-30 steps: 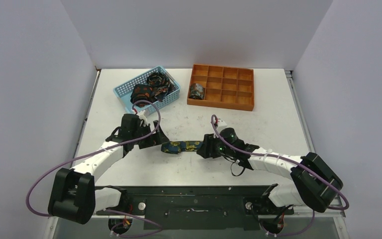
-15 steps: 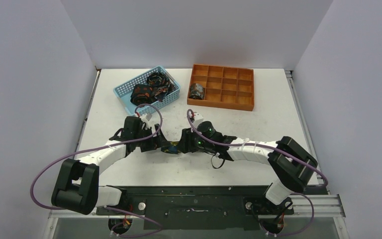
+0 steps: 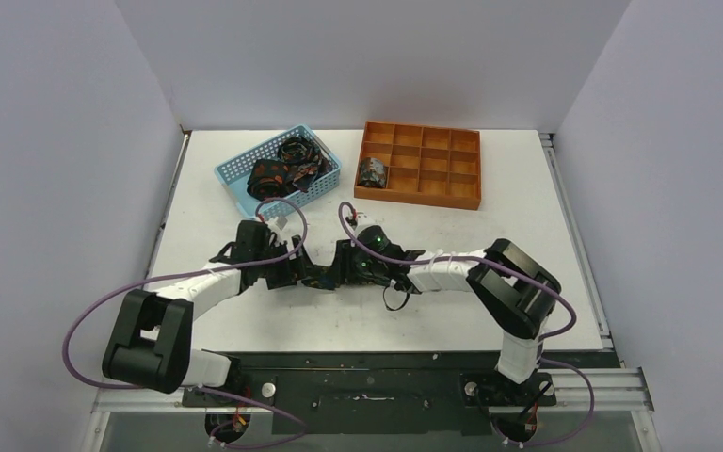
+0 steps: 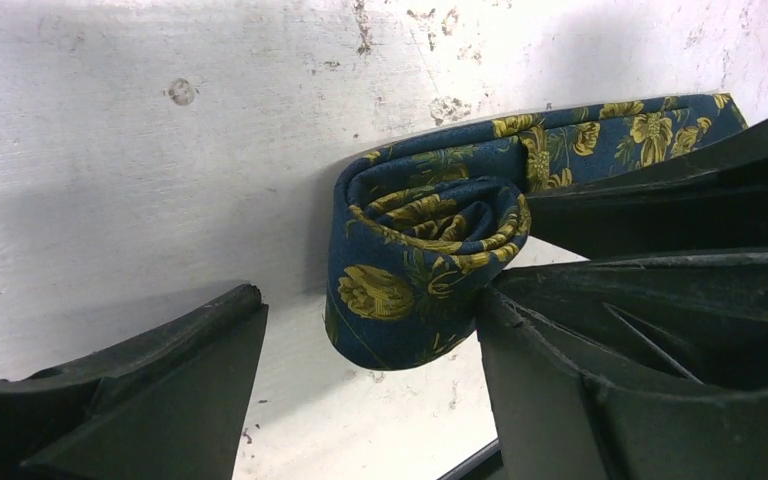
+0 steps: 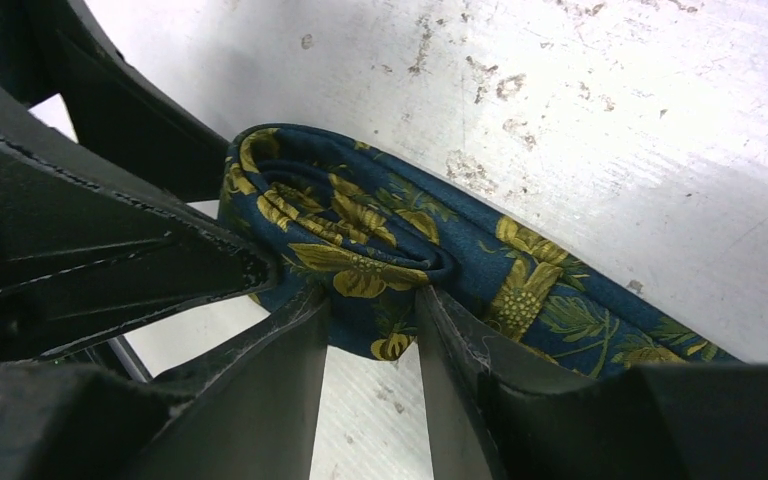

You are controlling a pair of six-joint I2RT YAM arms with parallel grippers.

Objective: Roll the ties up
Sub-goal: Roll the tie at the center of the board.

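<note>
The partly rolled tie [image 4: 420, 270] lay mid-counter [image 3: 433, 207], its loose tail running toward the right edge. The right hand [image 5: 370, 295] pinched the roll from that side. The left hand [image 4: 370, 300] stood apart astride it, one finger touching.

White links [image 3: 202, 282], black joints [image 3: 146, 344] and fingers [image 4: 160, 400]; looping purple cables [image 3: 83, 320].

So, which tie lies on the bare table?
The blue tie with yellow flowers, partly rolled between the left tool and right tool; the others sit in the blue basket or the orange tray.
</note>
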